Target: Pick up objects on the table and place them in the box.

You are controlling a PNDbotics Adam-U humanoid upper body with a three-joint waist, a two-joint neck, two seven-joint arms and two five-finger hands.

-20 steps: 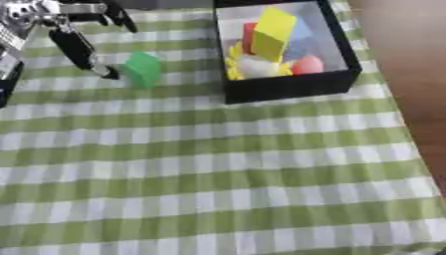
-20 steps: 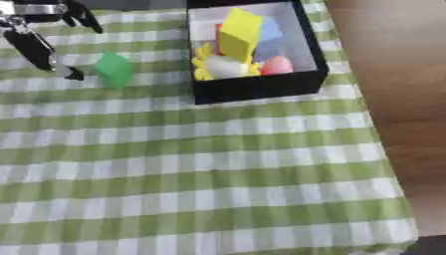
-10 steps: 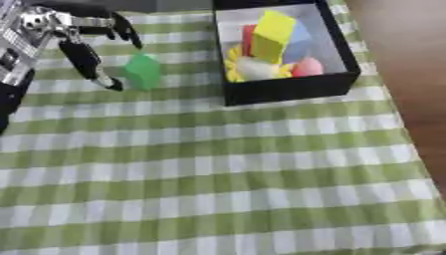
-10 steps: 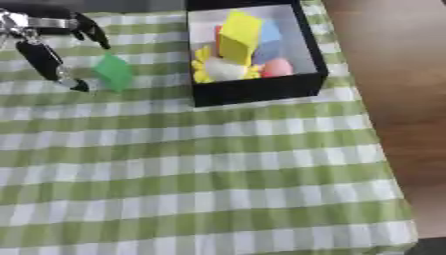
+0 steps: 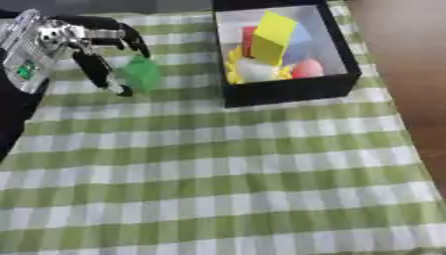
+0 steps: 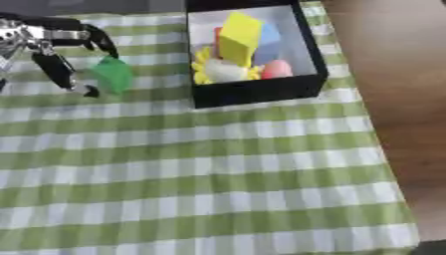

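Green-and-white checked cloth (image 5: 218, 164) covers the surface. At upper left, the left robot hand (image 5: 83, 47) reaches in, its black fingers (image 5: 97, 74) and thumb curved around a small green block (image 5: 140, 74), one finger on its left side and another arching over its top; whether they are touching it is hard to tell. The block sits just left of a black box (image 5: 287, 89). Inside the box lie a yellow block (image 5: 274, 31), a pink ball (image 5: 306, 68), and red, blue and white shapes.
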